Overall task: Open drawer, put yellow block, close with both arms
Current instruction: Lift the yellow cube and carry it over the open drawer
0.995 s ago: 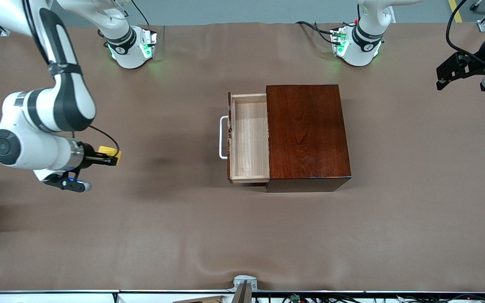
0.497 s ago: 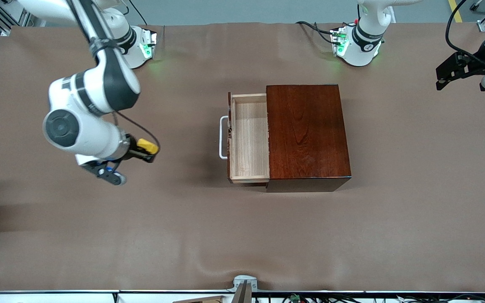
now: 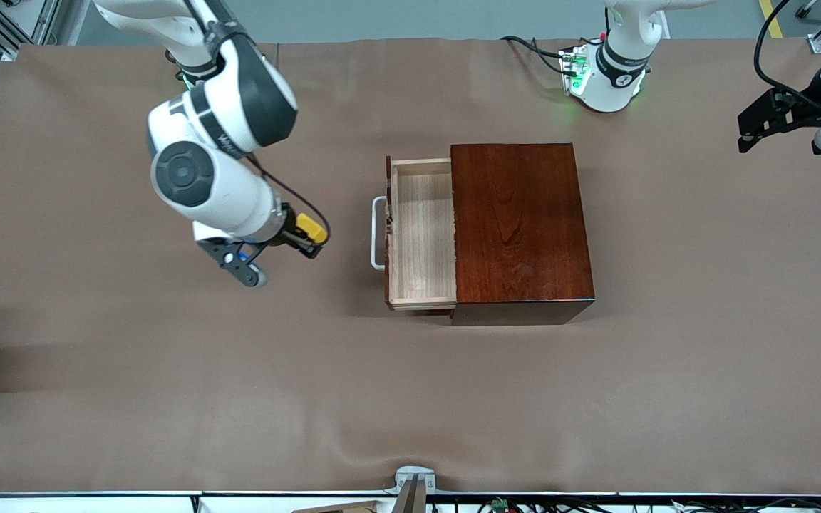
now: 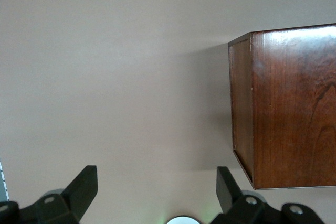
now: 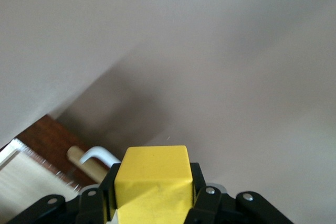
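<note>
The dark reddish-brown wooden box [image 3: 521, 228] stands mid-table with its pale-wood-lined drawer [image 3: 422, 231] pulled out toward the right arm's end, white bar handle [image 3: 377, 233] in front. The drawer holds nothing that I can see. My right gripper [image 3: 311, 239] is shut on the yellow block [image 3: 311, 228], held in the air over the table in front of the handle. In the right wrist view the block [image 5: 152, 182] sits between the black fingers, with the handle [image 5: 100, 156] and drawer corner past it. My left gripper [image 3: 756, 128] is open, waiting at the left arm's end; its view shows the box [image 4: 286, 106].
The brown table cover [image 3: 410, 399] spreads all round the box. The arms' green-lit bases [image 3: 603, 75] stand along the table's edge farthest from the front camera. A small metal mount [image 3: 414, 481] sits at the nearest edge.
My right arm has carried the yellow block from the right arm's end of the table toward the open drawer's handle. The left arm, box and drawer have not moved.
</note>
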